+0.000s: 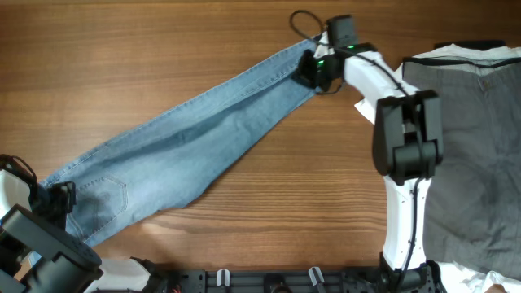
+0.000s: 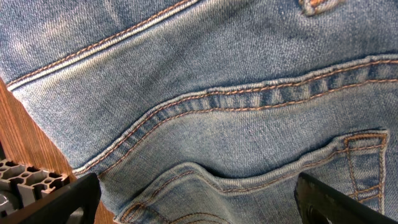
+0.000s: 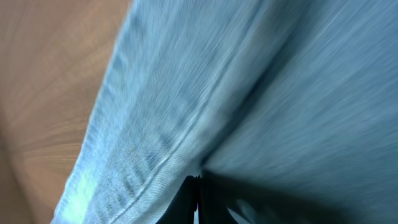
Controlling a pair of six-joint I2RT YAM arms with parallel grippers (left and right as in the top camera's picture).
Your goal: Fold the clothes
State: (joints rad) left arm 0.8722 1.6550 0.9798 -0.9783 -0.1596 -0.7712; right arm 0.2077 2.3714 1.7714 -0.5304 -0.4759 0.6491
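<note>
Sweeping over the hem end of the jeans (image 1: 187, 138) with the right gripper (image 1: 312, 69) shut, top centre. Spread wide over the waist end with the left gripper (image 1: 55, 200), lower left. Laid diagonally across the table (image 1: 163, 32) between.

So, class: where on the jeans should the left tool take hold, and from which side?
Probably the waist end of the jeans, at the stitched edge by the back pocket, coming from above. They lie flat and stretched, so only an edge gives the left tool a pinch.
</note>
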